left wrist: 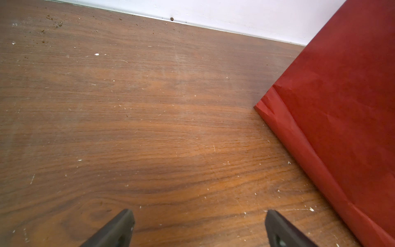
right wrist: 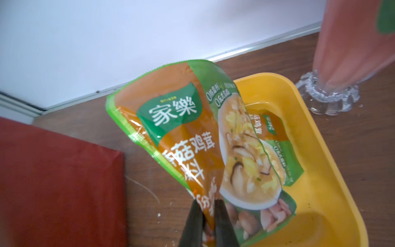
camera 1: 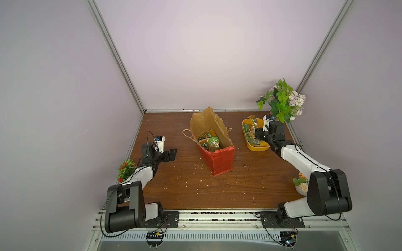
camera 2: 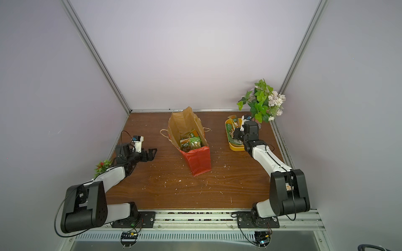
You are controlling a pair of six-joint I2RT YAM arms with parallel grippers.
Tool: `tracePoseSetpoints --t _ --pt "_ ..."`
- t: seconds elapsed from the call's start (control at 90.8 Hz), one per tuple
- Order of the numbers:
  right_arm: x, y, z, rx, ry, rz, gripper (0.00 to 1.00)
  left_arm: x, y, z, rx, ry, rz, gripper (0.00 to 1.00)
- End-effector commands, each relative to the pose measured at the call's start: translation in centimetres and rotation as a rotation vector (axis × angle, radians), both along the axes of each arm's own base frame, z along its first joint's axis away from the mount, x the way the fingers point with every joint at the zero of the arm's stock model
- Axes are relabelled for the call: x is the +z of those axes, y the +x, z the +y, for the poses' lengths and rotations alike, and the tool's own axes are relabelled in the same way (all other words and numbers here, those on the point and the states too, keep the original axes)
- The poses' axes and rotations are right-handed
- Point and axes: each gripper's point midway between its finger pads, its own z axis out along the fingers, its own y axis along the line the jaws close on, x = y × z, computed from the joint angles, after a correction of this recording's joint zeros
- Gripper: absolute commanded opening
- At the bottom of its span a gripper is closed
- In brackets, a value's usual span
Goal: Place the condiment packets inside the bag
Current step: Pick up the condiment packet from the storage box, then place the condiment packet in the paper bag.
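Nearest to us, on the left, our left claw (left wrist: 198, 213) hangs low over the brown wooden table (left wrist: 149, 128). It is spread wide and holds nothing.

In the middle stands the red paper bag (camera 1: 219, 160), brown inside, with twisted cord handles. Its top is open. A few flat shiny packets (camera 1: 210, 143) lie at the bottom.

Farther back on the right, our right claw (right wrist: 206, 205) pinches the edge of a shiny orange and green packet (right wrist: 181, 128) with a soup picture on it. The packet is thin and crinkly and bends where it sticks out. It hangs over the left side of the smooth yellow plastic tub (right wrist: 320, 160) with round corners. At least one more packet (right wrist: 275, 136) lies inside the tub.

We think this is the picking-up step. Next we should lift the packet, carry it left over the bag's open top, and let go. The bag's paper walls look floppy, so we should come down from above and not bump them.

Farthest back, a clear glass vase (right wrist: 327, 100) of leaves and flowers stands just beside the tub.
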Motion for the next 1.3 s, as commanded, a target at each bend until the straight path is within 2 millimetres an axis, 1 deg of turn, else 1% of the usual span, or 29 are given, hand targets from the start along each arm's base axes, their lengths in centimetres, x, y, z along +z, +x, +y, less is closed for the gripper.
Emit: tracePoseSetpoints --t 0.0,0.11,0.275,0.352,0.495,0.594,0.716,0.848,0.903,1.035,1.134,1.233,1.288 --pt "5.6 -1.5 3.6 0.182 0.151 -0.146 0.11 0.1 -0.1 0.1 -0.007 0.003 -0.007 0.99" --pt "9.5 -3.7 6.2 0.329 0.237 -0.232 0.10 0.2 -0.1 0.1 -0.008 0.004 -0.010 0.99" --pt "15.2 -7.1 9.6 0.503 0.288 -0.337 0.10 0.2 -0.1 0.1 -0.008 0.005 -0.013 0.99" --pt "17.7 -8.9 11.6 0.594 0.302 -0.380 0.10 0.4 -0.1 0.1 -0.009 0.005 -0.017 0.99" --pt "21.4 -12.0 15.3 0.741 0.311 -0.443 0.10 0.4 -0.2 0.1 -0.010 0.005 -0.019 0.99" --pt "23.0 -13.5 17.7 0.809 0.317 -0.460 0.11 0.5 -0.2 0.0 -0.011 0.005 -0.023 0.99" --pt "23.8 -14.2 20.0 0.859 0.337 -0.452 0.11 0.5 -0.3 0.0 -0.013 0.005 -0.024 0.99" --pt "23.0 -14.0 22.2 0.877 0.342 -0.409 0.11 0.6 -0.3 0.0 -0.015 0.006 -0.028 0.99" --pt "22.1 -13.6 22.9 0.874 0.342 -0.381 0.11 0.6 -0.3 0.0 -0.015 0.006 -0.029 0.99" --pt "19.9 -12.8 23.7 0.861 0.334 -0.325 0.12 0.7 -0.4 -0.1 -0.016 0.009 -0.035 0.99" --pt "18.8 -12.0 23.7 0.830 0.318 -0.302 0.14 0.7 -0.4 -0.1 -0.016 0.007 -0.033 0.99" --pt "18.2 -11.4 23.8 0.818 0.305 -0.285 0.20 0.7 -0.4 0.0 -0.015 0.008 -0.034 0.99" --pt "18.1 -11.2 24.0 0.820 0.300 -0.276 0.26 0.7 -0.4 0.0 -0.014 0.008 -0.032 0.99"
